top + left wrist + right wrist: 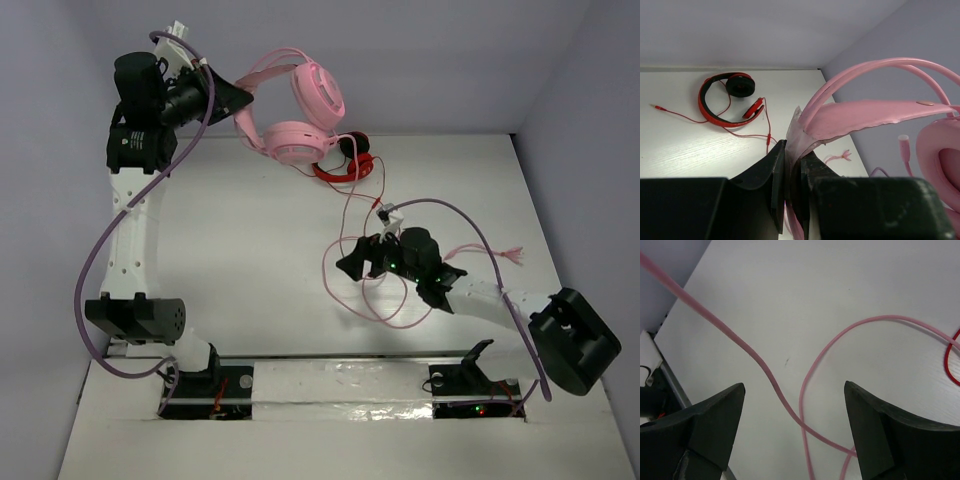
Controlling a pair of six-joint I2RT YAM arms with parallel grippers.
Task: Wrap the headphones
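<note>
The cable (757, 360) crosses between your right gripper's (794, 392) parted fingers, nearward of the headphones (293, 143); left gripper (792, 170) clamps their headband (870, 115).

Robot lab cell: white counter (250, 250) boxed in by plain pale walls (420, 60) left, far and right; left arm (130, 240) and right arm (490, 298) bolted at its near edge, cables (80, 310) trailing from their bases.

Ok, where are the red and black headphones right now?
In the top view the red-and-black headphones lie at the table's far edge, just right of the pink headphones that the left gripper holds.
</note>
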